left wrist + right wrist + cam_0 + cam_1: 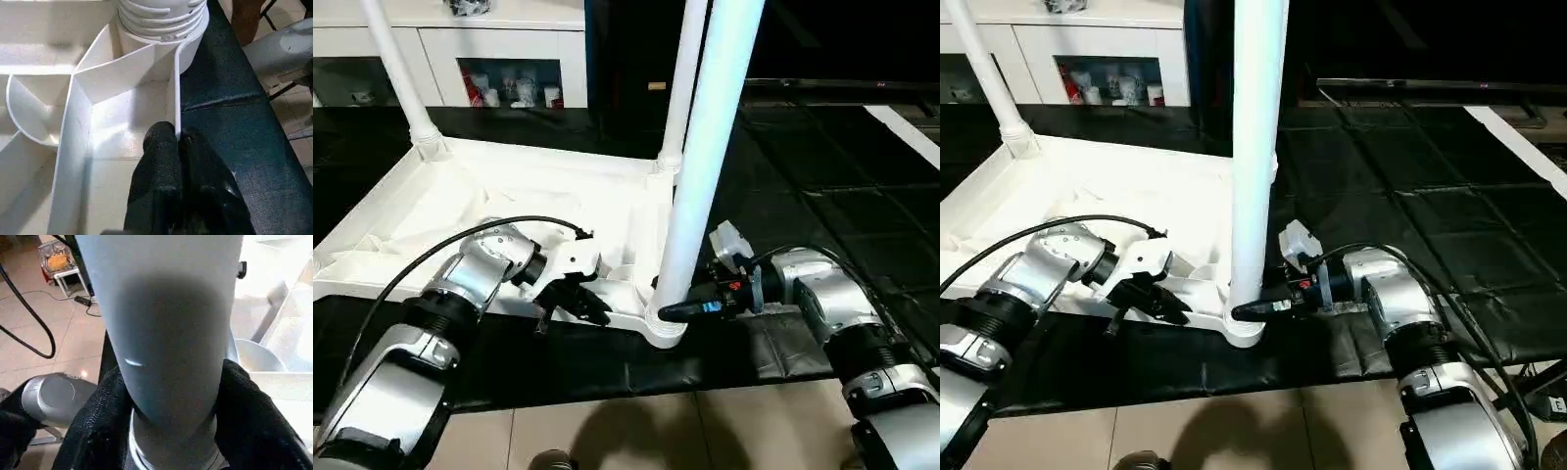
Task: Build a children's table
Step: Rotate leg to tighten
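The children's table [509, 196] lies upside down on a black mat, its ribbed white underside facing up. Three round legs stand up from its corners: far left [396, 69], far right [680, 88] and near right [705, 147]. My left gripper [582, 299] is shut on the near frame rim [174, 88], just beside the near-right corner socket [161, 19]. My right gripper [675, 311] reaches in from the right. Its black fingers [98, 426] press on both sides of the near-right leg [161, 333], low down by its base.
A black mat [803, 196] covers a raised work table under and to the right of the children's table. A white glass-door cabinet [509, 49] stands at the back. Beige tiled floor [656, 431] lies below the mat's near edge. A black cable [460, 240] loops over my left forearm.
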Motion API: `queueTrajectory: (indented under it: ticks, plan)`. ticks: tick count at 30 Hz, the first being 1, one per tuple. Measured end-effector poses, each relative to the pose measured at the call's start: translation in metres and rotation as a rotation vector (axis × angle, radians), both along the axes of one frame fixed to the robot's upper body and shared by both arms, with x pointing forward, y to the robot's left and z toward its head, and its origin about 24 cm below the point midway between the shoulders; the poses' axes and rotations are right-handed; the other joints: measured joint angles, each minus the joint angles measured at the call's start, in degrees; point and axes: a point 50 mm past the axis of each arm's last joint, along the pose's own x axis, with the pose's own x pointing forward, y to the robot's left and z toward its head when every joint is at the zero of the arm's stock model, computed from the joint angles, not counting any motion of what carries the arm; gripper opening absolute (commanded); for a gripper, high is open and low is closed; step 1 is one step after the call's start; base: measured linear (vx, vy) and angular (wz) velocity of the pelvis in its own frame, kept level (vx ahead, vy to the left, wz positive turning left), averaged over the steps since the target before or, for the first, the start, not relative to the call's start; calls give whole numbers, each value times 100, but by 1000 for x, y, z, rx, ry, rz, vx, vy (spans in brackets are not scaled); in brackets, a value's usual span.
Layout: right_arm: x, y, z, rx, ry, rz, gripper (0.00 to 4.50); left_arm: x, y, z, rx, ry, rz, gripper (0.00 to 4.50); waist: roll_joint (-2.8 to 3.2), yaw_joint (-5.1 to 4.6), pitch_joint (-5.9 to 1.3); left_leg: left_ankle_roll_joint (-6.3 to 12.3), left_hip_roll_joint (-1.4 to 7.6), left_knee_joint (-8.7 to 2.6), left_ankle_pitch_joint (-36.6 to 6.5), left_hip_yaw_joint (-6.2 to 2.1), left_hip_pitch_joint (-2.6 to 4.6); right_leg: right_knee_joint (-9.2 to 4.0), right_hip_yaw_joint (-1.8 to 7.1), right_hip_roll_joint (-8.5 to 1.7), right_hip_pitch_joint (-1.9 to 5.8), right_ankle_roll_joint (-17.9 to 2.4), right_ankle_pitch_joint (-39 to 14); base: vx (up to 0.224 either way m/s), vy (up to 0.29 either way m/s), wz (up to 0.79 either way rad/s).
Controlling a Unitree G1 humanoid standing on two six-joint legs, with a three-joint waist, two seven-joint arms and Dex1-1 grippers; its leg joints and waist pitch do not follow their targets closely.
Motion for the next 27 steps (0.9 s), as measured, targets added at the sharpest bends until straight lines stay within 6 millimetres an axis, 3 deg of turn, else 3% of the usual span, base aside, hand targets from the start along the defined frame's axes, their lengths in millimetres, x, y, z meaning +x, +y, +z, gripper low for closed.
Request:
queueTrajectory:
  ticks: [8,12,16,20,22,27]
  plan:
    - [-2,0,-1,-1,5,-10,203,0,-3,-2,-9,27,22,0,0,6,0,-2,-1,4,-1,-2,0,4,0,-1,0,0,0,0,0,0]
    - [-1,-1,-5,5,1,-118,202,5,-7,-7,-39,42,133,0,1,3,0,1,-2,12,4,-2,12,16,4,-6,5,0,2,0,0,0]
    - [8,-3,-8,-5,-24,-309,201,13,-13,-10,-58,30,280,0,1,-104,0,-6,-4,16,12,-1,28,24,13,-7,9,6,16,0,0,0]
    - [27,4,-11,10,-14,-668,199,26,-31,-13,-105,38,532,0,0,-325,1,-18,-5,6,20,3,44,21,18,-6,8,8,29,0,0,0]
    - [42,17,-9,4,-24,-873,199,33,-42,-13,-128,32,676,0,0,-449,2,-28,-5,-7,25,6,43,22,19,-5,-3,7,30,0,0,0]
    - [53,24,-4,-34,-79,-1014,199,36,-58,-13,-172,45,784,0,0,-456,2,-16,-3,-68,36,9,24,-20,9,10,-22,8,24,0,0,0]
